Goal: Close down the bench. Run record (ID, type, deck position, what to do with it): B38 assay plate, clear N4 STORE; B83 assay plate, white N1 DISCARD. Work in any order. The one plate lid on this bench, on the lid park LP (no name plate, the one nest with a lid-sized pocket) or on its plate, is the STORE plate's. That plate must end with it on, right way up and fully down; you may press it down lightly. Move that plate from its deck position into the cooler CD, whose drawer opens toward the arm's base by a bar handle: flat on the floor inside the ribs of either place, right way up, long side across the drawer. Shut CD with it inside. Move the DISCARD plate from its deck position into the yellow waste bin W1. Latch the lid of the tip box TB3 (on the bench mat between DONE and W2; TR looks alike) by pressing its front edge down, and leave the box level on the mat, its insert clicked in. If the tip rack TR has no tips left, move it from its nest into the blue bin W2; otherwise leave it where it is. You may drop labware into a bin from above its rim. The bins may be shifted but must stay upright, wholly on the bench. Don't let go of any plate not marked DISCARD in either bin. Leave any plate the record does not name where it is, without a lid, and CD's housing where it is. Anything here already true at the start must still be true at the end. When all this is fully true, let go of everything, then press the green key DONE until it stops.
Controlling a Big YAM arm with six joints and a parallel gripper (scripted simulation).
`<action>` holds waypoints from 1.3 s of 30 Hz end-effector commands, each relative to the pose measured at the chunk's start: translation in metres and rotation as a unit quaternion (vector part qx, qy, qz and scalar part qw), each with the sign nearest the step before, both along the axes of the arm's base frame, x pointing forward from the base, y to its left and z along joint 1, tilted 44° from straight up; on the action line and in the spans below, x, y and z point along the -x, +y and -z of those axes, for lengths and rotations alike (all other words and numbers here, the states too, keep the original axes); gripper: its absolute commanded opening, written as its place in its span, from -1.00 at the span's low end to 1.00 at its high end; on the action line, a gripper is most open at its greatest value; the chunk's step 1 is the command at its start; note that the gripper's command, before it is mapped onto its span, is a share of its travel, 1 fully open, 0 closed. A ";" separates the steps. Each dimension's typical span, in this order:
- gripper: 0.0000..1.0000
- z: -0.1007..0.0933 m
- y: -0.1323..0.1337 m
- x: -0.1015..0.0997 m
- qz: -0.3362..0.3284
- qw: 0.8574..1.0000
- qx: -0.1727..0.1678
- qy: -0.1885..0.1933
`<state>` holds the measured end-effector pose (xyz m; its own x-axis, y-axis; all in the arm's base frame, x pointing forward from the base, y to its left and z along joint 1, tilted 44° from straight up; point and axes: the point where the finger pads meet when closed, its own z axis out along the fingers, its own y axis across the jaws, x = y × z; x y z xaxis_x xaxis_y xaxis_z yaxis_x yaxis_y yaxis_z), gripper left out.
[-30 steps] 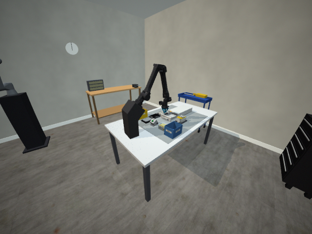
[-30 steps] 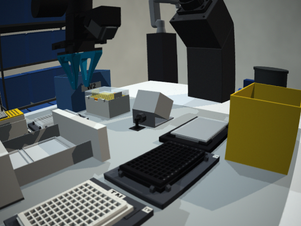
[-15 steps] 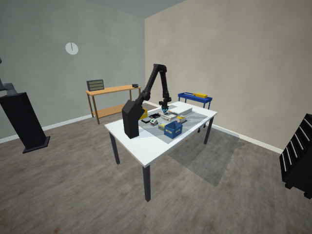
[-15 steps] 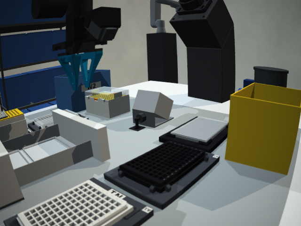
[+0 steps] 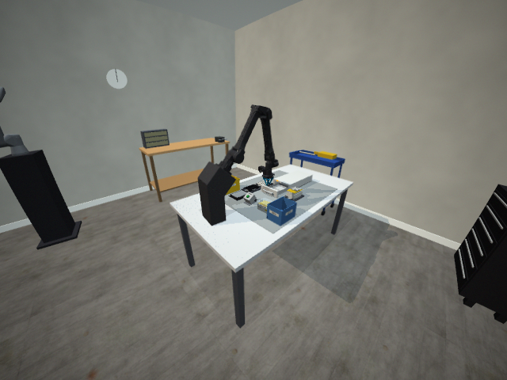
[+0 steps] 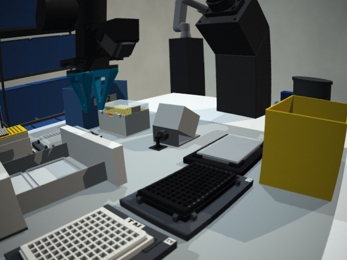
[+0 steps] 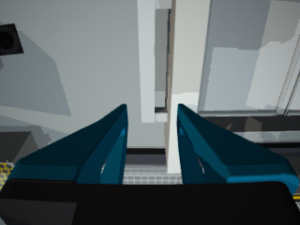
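So the claw [image 6: 92, 107] hangs over the back-left part of the table [image 5: 245, 241], teal fingers [image 6: 84, 89] pointing down, partly open with a gap between them and nothing in it. From the wrist view the drawer's bar handle [image 7: 148, 56] sits below and ahead of the fingertips, just beside the white front panel [image 7: 186, 56]; it's above the handle, not touching it.

The cooler drawer [image 6: 53, 181] is pulled out, front panel facing the arm's base, and you can see the ribbed floor inside with no plate on it. There's open mat between the panel and the tip box [image 6: 124, 118], which has a clear lid with yellow showing underneath. The blue bin W2 [image 6: 70, 103] stands right behind the fingers in the exterior view.

The clear plate [image 6: 50, 138] sits in its nest well to the left, partly hidden behind the drawer. The lid [image 6: 229, 148] lies flat on its black nest near the yellow bin [image 6: 300, 156], close to its left wall. The black plate [image 6: 187, 188] is in the next nest forward, and the white plate [image 6: 87, 238] is at the near edge in the nest tagged N1. The grey DONE key housing [image 6: 176, 121] sits between the tip box and the lid nest
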<state>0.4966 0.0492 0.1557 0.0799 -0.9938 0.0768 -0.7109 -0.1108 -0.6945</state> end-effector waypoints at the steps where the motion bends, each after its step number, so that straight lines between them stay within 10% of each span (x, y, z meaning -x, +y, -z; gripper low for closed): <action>1: -0.40 -0.002 -0.001 -0.013 0.000 1.000 -0.001 -0.007; 39: -0.40 0.033 -0.004 -0.044 0.001 1.000 0.001 -0.006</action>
